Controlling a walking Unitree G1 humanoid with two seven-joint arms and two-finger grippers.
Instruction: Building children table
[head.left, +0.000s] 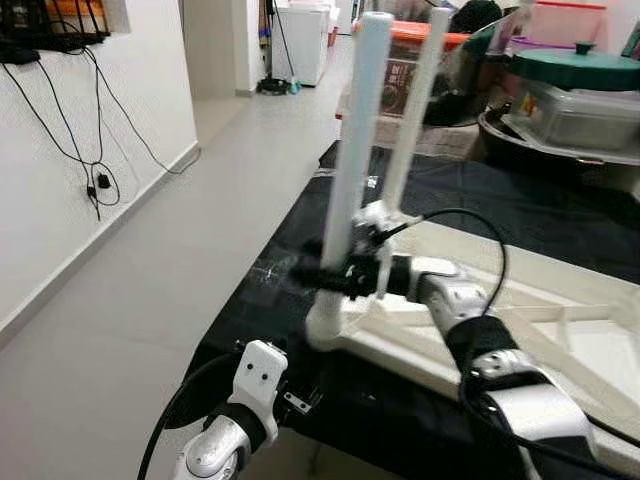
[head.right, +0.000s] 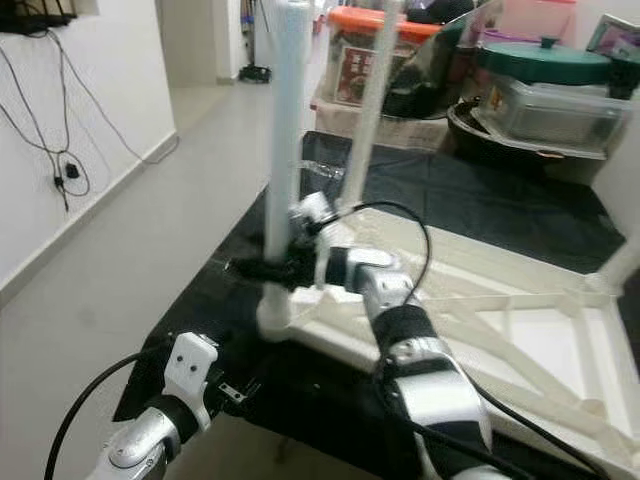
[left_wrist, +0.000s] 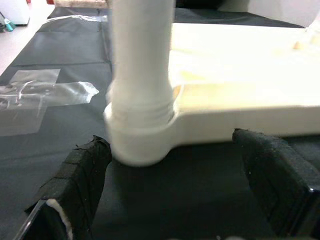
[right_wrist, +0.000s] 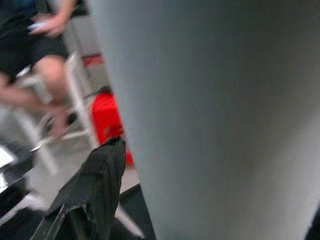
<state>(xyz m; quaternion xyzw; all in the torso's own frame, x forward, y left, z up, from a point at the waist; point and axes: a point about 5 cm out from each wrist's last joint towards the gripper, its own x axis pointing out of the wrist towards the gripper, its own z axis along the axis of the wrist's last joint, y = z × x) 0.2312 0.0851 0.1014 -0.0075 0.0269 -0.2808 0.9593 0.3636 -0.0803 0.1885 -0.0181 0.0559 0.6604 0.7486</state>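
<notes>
At the near corner of the upturned table top (head.left: 560, 330), where a white leg (head.left: 355, 160) stands upright in its socket, the right gripper (head.left: 335, 272) is closed around the lower part of that leg, just above the corner. Its wrist view has the pale tube close against the camera with one black finger (right_wrist: 97, 190) lying beside it, so the grasp looks snug, though only an edge of the second finger shows on the leg's other side.

Below and in front of that same corner, the left gripper (left_wrist: 175, 200) hangs off the table top's edge with its jaws spread wide, one finger (left_wrist: 80, 175) on each side of the corner socket and touching nothing. It holds nothing.

The table top lies face down on a black sheet (head.left: 260, 290), ribs showing. A second leg (head.left: 415, 110) already stands at the corner beyond the gripped one. In the right eye view a third leg (head.right: 625, 262) appears to rise at the far right corner, cut off by the frame. So I judge the task well past halfway: the gripped leg seems seated, perhaps needing final tightening, and the fourth corner cannot be made out. Turning the table upright remains.
</notes>
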